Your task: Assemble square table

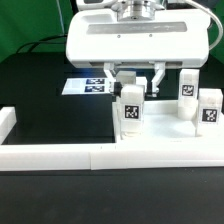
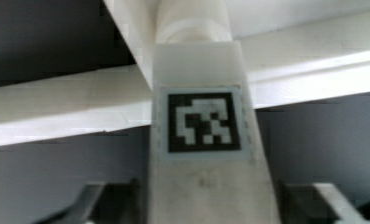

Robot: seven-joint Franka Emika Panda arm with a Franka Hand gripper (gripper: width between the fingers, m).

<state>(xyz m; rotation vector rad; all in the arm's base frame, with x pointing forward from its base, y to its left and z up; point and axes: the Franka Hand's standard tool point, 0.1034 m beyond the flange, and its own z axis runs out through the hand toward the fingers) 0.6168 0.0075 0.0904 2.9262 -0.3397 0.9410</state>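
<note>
The white square tabletop point(image 1: 165, 148) lies flat at the exterior view's right front. Three white tagged legs stand upright on it: one near its left point(image 1: 131, 112), one at the back point(image 1: 187, 86) and one at the right point(image 1: 210, 108). A fourth leg shows just behind the left one. My gripper point(image 1: 137, 88) hangs over the left leg, with a finger on each side of it. In the wrist view that leg point(image 2: 203, 120) runs up the middle between my fingertips point(image 2: 93, 203). A dark gap shows on both sides, so the jaws are open and not touching it.
The low white border wall point(image 1: 45, 152) runs along the front and left, against the tabletop. The marker board point(image 1: 88, 86) lies flat on the black table behind the hand. A green backdrop stands at the back left.
</note>
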